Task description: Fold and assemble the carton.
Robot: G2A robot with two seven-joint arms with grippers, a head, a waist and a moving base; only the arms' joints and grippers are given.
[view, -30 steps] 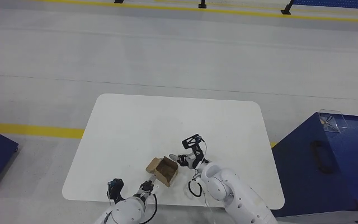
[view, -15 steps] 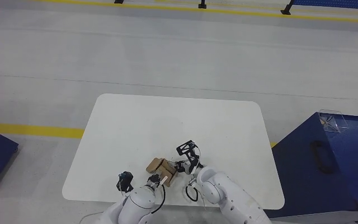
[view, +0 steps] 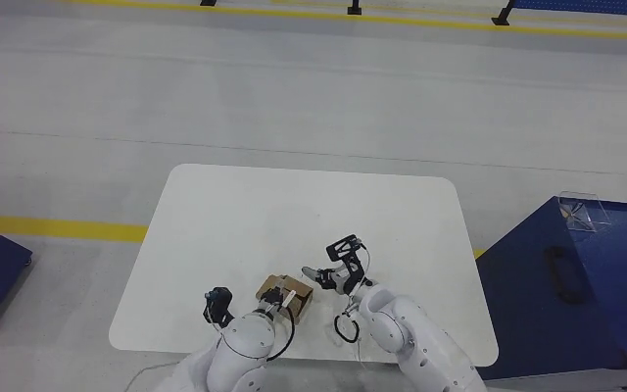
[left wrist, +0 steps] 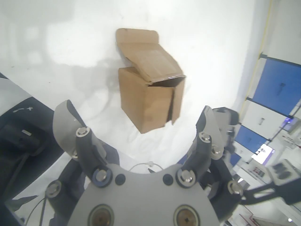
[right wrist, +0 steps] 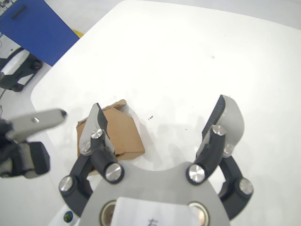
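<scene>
A small brown carton point(view: 287, 295) stands near the front edge of the white table point(view: 294, 206). In the left wrist view the carton point(left wrist: 150, 95) is upright, its top flap bent over the opening and a side seam gaping. My left gripper point(left wrist: 137, 111) is open just short of it, with nothing between its fingers. My right gripper point(right wrist: 160, 102) is open too, over bare table beside the carton point(right wrist: 122, 132), which lies by one finger. In the top view the right gripper point(view: 317, 275) sits just right of the carton and the left gripper point(view: 282, 292) at its near side.
A blue cabinet point(view: 558, 284) stands off the table's right side. The carton sits close to the table's front edge point(view: 294, 355). The far half of the table is bare white surface.
The left arm has swung in from the front edge up to the carton. The right gripper closed in on the carton, then drew back to the right. The top flap now leans over the opening.
</scene>
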